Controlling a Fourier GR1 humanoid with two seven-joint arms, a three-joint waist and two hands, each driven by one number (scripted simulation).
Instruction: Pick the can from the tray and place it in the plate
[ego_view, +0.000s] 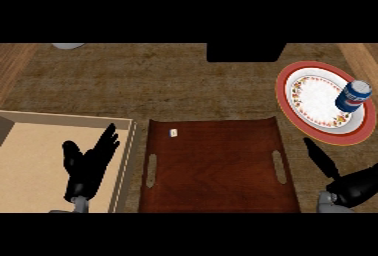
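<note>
The blue can stands on the right part of the red-rimmed plate, which lies up and to the right of the dark wooden tray. A small white object sits near the tray's upper left corner. The right hand is just right of the tray, released, fingers straight, holding nothing. The left hand rests open, fingers up, over the shallow tan box left of the tray.
</note>
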